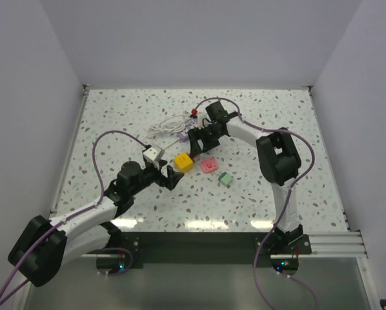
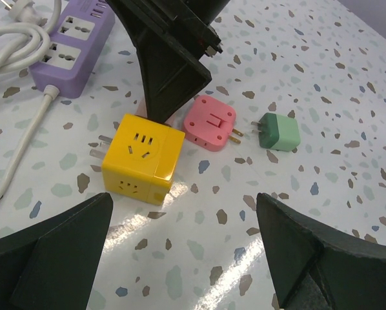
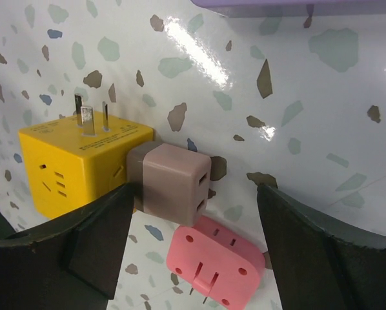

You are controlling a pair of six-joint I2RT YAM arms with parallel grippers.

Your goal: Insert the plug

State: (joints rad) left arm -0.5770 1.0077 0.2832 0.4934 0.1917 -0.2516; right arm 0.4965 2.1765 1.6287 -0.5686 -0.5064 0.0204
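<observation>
A yellow cube [image 2: 143, 158] with little holes in its sides is sitting on the speckled table [image 1: 277, 116]. Three metal pins are sticking out of one of its sides. A small brown plug [image 3: 173, 181] is lying right against another side of the cube and touching it. Its own pins are not showing, so I cannot tell if they are inside the cube's holes.

The right pincer [image 3: 194, 194] is hanging over the brown plug, on the far side of the yellow cube. Its two black fingers are standing wide apart, one on each side of the plug. The finger nearer the cube is sitting very close to the plug. The other finger is standing well away from it, so the pincer is open and is not squeezing anything.

The left pincer [image 2: 183, 197] is hanging on the near side of the yellow cube, a little to its left. Its fingers are spread wide too, and nothing is sitting between them.

A pink plug [image 2: 209, 123] is lying flat just to the right of the yellow cube. A green plug [image 2: 279, 131] is lying farther right of the cube, just past the pink one, with its pins pointing toward the pink one. A purple power strip [image 2: 77, 45] is resting behind the yellow cube, on the far side — a white cord [image 2: 19, 39] is coming out of its end and looping beside it.
</observation>
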